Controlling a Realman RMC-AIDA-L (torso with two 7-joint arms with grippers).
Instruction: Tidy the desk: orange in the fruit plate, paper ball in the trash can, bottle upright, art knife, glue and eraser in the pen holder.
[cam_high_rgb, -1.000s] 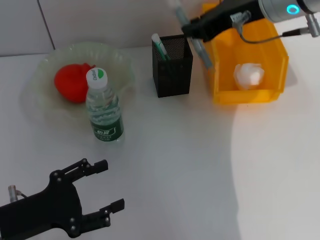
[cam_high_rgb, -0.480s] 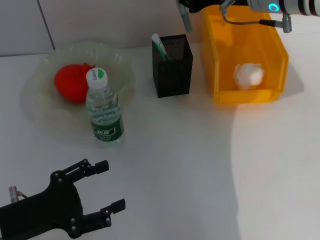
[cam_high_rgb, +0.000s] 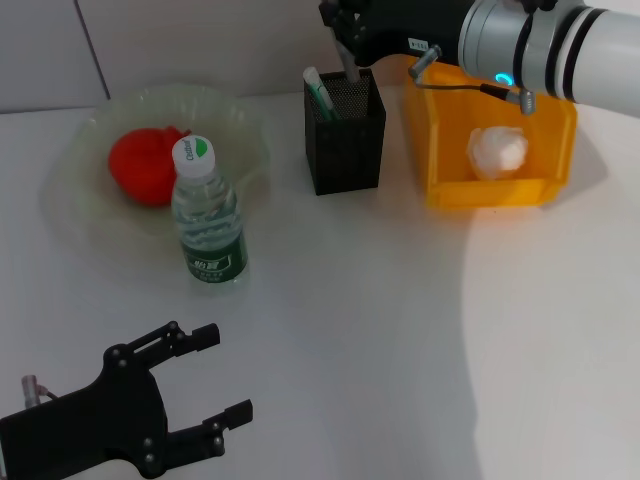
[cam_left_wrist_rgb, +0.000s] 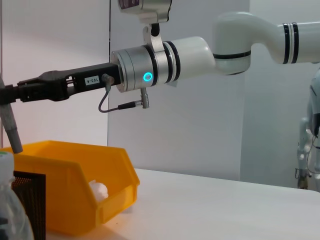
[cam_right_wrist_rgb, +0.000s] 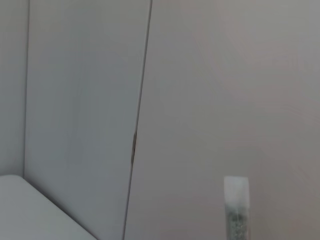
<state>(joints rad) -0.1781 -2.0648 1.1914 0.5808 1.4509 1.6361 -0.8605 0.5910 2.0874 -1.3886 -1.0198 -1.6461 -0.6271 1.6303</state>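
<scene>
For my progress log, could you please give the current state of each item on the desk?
Red-orange round orange: in pale green wavy plate.
Clear green-label bottle: upright, capped.
White paper wad: in orange-yellow bin.
Black mesh cup: upright.
Right pincer: holding grey stick above cup.
Left pincer: open.

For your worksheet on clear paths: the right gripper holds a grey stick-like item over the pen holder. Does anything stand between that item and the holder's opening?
Nothing visible does. The right gripper holds the grey item directly above the open top of the pen holder. A green-and-white stick leans in the holder's left corner, leaving the rest open.
</scene>
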